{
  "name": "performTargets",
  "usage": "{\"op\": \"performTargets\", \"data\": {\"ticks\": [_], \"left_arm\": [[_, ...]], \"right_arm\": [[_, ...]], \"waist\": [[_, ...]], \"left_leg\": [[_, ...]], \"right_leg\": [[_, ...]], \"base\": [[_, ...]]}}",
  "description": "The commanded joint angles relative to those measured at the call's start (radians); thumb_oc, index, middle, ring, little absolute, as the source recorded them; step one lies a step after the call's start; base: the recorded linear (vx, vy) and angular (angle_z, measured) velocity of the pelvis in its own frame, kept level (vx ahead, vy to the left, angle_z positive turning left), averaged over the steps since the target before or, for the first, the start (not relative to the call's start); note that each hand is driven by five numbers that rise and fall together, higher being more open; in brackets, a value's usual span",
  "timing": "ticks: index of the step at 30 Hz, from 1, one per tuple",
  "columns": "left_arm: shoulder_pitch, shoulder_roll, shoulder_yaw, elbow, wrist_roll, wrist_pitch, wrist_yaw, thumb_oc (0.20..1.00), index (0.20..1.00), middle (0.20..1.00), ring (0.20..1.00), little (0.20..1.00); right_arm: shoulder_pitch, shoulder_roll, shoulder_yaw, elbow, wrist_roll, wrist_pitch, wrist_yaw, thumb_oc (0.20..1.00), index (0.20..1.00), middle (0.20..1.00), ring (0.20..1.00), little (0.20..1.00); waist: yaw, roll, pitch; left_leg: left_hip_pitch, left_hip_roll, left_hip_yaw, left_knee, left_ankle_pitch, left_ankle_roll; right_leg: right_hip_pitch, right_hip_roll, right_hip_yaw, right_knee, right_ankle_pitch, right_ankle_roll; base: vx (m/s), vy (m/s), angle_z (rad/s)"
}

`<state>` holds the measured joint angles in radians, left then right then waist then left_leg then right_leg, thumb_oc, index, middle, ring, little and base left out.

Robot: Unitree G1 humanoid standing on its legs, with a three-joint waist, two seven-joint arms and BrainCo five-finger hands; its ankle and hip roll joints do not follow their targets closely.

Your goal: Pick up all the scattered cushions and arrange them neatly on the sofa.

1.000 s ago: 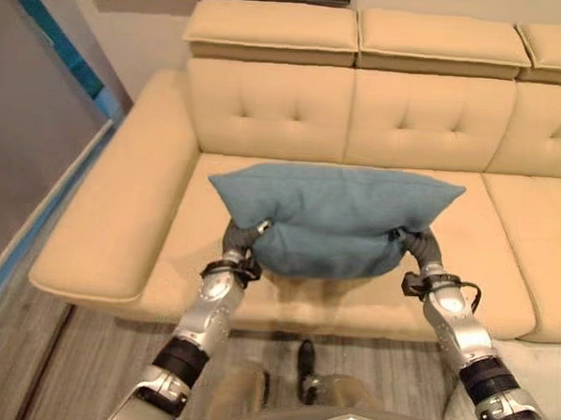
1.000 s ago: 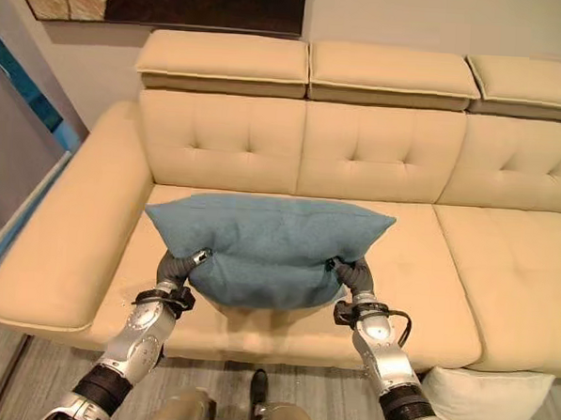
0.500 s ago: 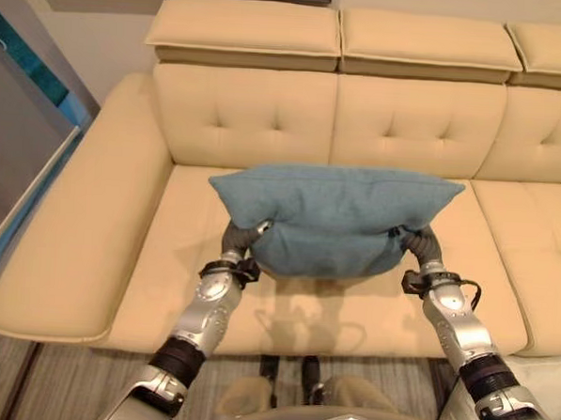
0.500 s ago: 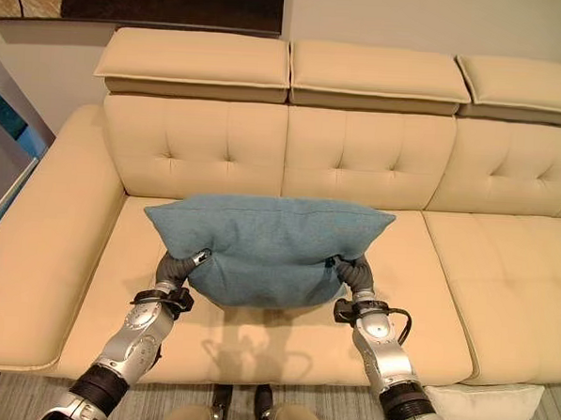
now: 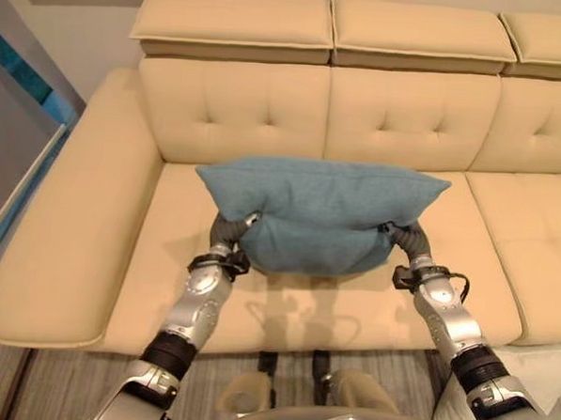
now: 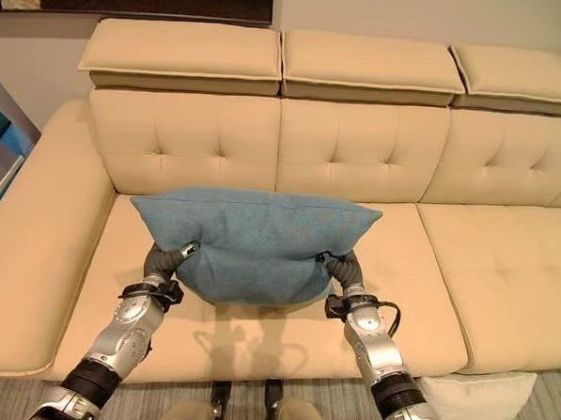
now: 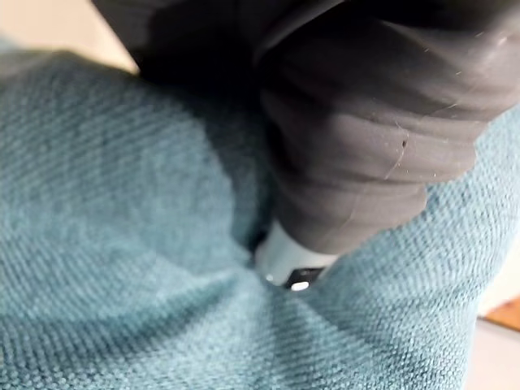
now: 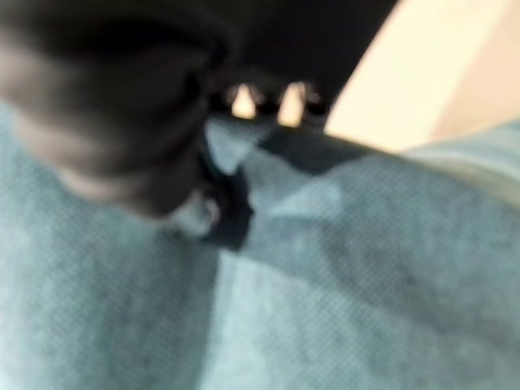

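Cushion: the cushion (image 6: 255, 242) was blue-teal, of woven cloth with a fine rib, wide and plump; its upper edge was almost straight and its two upper corners stood out to the sides, while the lower part bulged down between the two hands.
Place: it was held up in the air over the left seat of the sofa (image 6: 358, 158), in front of the tufted backrest, and it cast a shadow on the seat under it.
Left hand: the left hand (image 5: 231, 228) was pressed into the left end of the cushion; in its wrist view one silver fingertip (image 7: 286, 262) was sunk in a fold of the cloth and the rest was hidden, so I cannot tell whether the fingers were curled or straight.
Right hand: the right hand (image 5: 403, 237) was at the right end, its fingers buried under the cloth; its state I cannot tell either.
Floor: a white cushion (image 6: 473, 401) lay on the grey floor (image 5: 55, 386) beside the sofa's front edge, by the right arm.
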<state>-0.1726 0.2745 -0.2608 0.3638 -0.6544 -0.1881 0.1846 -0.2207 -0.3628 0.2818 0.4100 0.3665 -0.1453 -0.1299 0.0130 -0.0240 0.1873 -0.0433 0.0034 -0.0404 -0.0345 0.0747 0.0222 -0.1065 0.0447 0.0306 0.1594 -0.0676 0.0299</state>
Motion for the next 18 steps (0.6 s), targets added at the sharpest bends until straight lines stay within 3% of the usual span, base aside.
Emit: {"op": "performTargets", "data": {"ticks": [1, 9, 15, 18], "left_arm": [[-0.061, 0.0, -0.028, -0.135, 0.035, -0.077, -0.048, 0.2, 0.2, 0.2, 0.2, 0.2], [-0.099, 0.014, -0.014, -0.148, 0.051, -0.082, -0.012, 0.2, 0.2, 0.2, 0.2, 0.2], [-0.25, 0.05, -0.02, -0.131, 0.067, -0.102, 0.041, 0.2, 0.2, 0.2, 0.2, 0.2], [-0.399, 0.083, -0.042, -0.078, 0.056, -0.132, 0.087, 0.2, 0.2, 0.2, 0.2, 0.2]], "right_arm": [[-0.055, 0.06, 0.006, -0.101, -0.031, -0.074, 0.039, 0.2, 0.2, 0.2, 0.2, 0.2], [-0.096, 0.059, 0.008, -0.123, -0.033, -0.079, 0.016, 0.2, 0.2, 0.2, 0.2, 0.2], [-0.233, 0.059, 0.048, -0.121, -0.028, -0.085, -0.009, 0.2, 0.2, 0.2, 0.2, 0.2], [-0.385, 0.052, 0.088, -0.079, -0.014, -0.093, -0.048, 0.2, 0.2, 0.2, 0.2, 0.2]], "waist": [[0.007, -0.08, -0.078], [0.007, -0.057, -0.088], [0.008, -0.042, -0.065], [0.014, -0.031, -0.024]], "left_leg": [[0.039, -0.034, -0.005, 0.046, -0.093, -0.034], [0.057, -0.025, -0.018, -0.008, -0.073, -0.039], [0.017, -0.027, -0.019, -0.016, -0.06, -0.042], [-0.075, -0.034, -0.025, 0.001, -0.041, -0.049]], "right_leg": [[0.061, -0.16, 0.037, -0.219, 0.202, 0.142], [0.08, -0.16, 0.006, -0.243, 0.182, 0.136], [0.045, -0.164, -0.004, -0.245, 0.182, 0.136], [-0.038, -0.168, -0.004, -0.236, 0.198, 0.135]], "base": [[0.08, -0.017, 0.14], [0.06, -0.02, 0.1], [-0.04, 0.008, 0.01], [-0.17, 0.015, 0.07]]}}
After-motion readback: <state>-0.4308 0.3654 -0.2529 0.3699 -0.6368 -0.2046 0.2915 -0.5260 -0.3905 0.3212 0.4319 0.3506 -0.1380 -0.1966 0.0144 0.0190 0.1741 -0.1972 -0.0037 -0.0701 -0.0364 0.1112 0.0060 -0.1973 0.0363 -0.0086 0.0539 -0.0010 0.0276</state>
